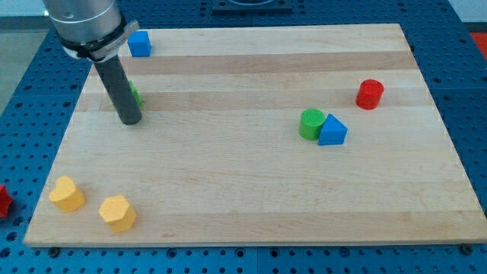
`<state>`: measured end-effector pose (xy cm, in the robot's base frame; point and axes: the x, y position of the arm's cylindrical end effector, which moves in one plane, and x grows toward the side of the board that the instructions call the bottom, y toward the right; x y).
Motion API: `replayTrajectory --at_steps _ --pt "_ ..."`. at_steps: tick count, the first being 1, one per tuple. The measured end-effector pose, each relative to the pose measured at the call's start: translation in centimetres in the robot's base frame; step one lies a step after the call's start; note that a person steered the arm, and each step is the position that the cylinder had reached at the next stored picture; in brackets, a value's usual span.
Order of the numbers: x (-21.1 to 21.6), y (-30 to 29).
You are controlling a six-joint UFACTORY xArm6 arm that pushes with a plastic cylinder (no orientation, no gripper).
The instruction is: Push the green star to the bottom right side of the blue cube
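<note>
The blue cube (139, 43) sits near the view's top left corner of the wooden board (243, 190). The green star (135, 94) lies below it, mostly hidden behind my dark rod; only a sliver of green shows at the rod's right side. My tip (130, 120) rests on the board just below and slightly left of the green star, close against it.
A green cylinder (311, 123) touches a blue triangular block (332, 131) right of centre. A red cylinder (370, 93) stands at the right. Two yellow blocks (67, 194) (117, 213) lie at the bottom left. A red piece (3, 201) lies off the board's left edge.
</note>
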<state>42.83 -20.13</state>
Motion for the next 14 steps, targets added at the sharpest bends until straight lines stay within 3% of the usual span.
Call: replayTrajectory --at_steps 2,3,5,7,8,9,10,11,12,14 --pt "-7.1 -1.1" --pt "-0.7 2.6" --pt "-4.4 -6.5" --pt "-10.0 -2.6" --pt "-10.2 -2.3" --pt "-6.4 -1.5" --pt "-7.0 0.9" --pt "-11.5 0.8" --pt "-12.8 1.0" --pt "-12.8 1.1"
